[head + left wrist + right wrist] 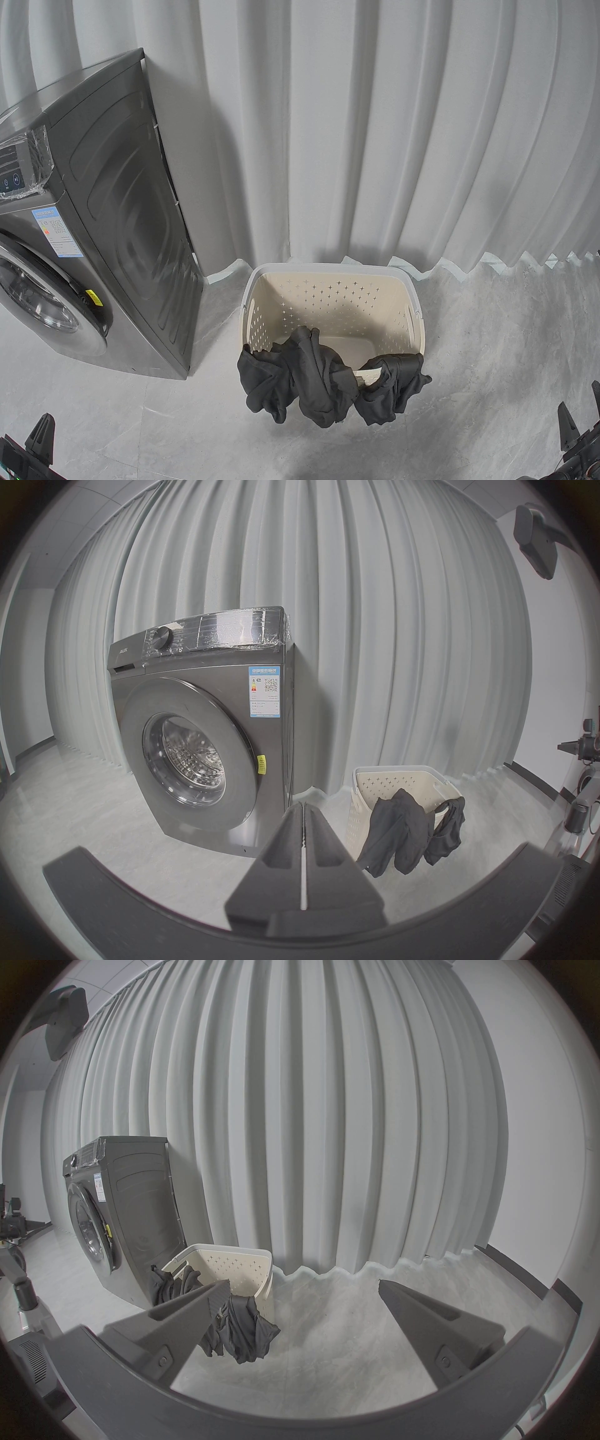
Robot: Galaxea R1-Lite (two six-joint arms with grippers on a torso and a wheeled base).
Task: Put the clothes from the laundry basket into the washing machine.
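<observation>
A cream perforated laundry basket stands on the floor in front of the curtain. Dark clothes hang over its near rim, with a second dark piece to their right. The grey washing machine stands to the left of the basket, its round door slightly ajar. My left gripper is shut with nothing in it and sits low at the near left, well short of the machine. My right gripper is open and empty at the near right, away from the basket.
A white pleated curtain hangs behind the basket and the machine. Bare grey floor lies around the basket and between it and both grippers. A stand with equipment is off to the side in the left wrist view.
</observation>
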